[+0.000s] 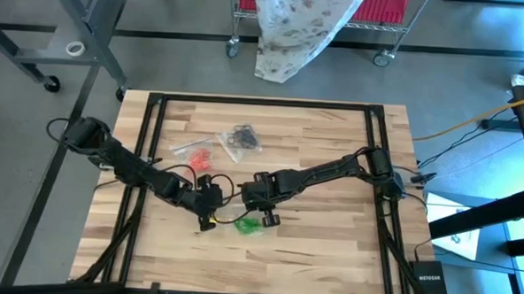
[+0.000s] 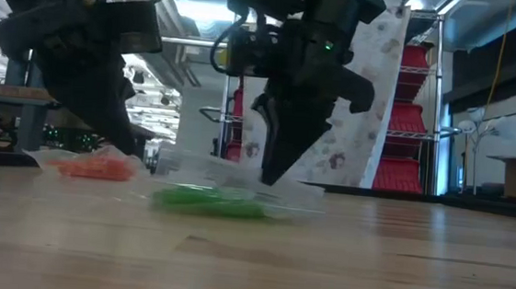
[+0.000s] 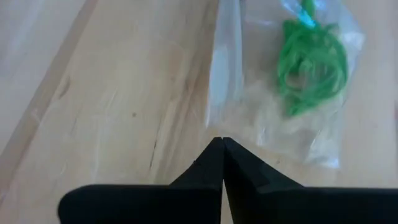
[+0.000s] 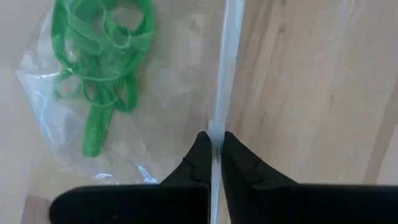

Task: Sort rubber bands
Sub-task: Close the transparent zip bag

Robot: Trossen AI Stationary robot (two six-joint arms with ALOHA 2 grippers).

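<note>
Rubber bands lie in three colour groups on the wooden table (image 1: 329, 230): green rubber bands (image 4: 99, 56) inside a clear plastic bag (image 3: 292, 124) near the front centre, orange-red bands (image 1: 200, 156) in their own bag further back left, black bands (image 1: 242, 137) in another bag beside those. Both arms meet over the green bag. Right gripper (image 4: 211, 149) is clamped on the bag's stiff mouth strip, the strip running straight between its fingers. Left gripper (image 3: 222, 152) has its fingers pressed tip to tip, just short of the bag's near edge on the opposite side; the wrist view shows nothing between them, so it looks closed on air, though a thin film edge could be hidden. Low view shows the green bag flat on the table under both arms. Judgement: step in hand is opening or handling the green bag. To do it well, left fingers likely need to reopen, advance onto the film edge, then pinch only one layer, while the right grip stays firm. Pull apart gently; the film is slippery, and bands could spill.
</note>
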